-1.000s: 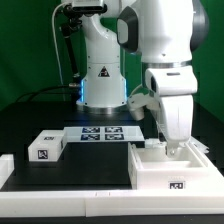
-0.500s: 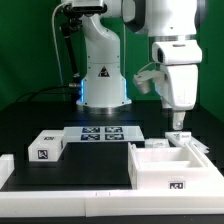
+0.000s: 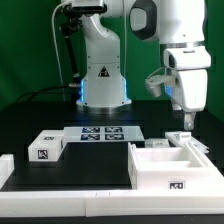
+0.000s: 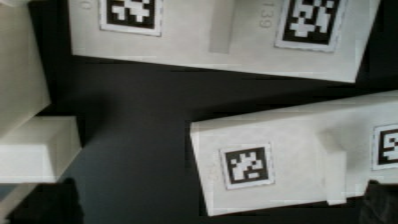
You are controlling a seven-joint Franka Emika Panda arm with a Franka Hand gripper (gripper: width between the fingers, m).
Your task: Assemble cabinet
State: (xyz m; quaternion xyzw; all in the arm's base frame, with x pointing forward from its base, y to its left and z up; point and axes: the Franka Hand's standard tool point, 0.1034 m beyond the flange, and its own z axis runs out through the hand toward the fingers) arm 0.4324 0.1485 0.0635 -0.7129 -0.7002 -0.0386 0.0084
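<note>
bare black tabletop leaves an open lane between the small white tagged block and the large white boxy plastic cabinet body. behind it the flat white marker board lies low, and the white robot base blocks the rear.

The marker board lies between a small block and the cabinet body.

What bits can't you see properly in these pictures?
- Two-finger gripper: exterior view, too small to tell open or shut; only its fingertips show in wrist view.
- Inside the large white boxy plastic cabinet body: exterior view, mostly hidden by its own front wall.
- White tagged panel: wrist view, blurred, cut off by edges.
</note>
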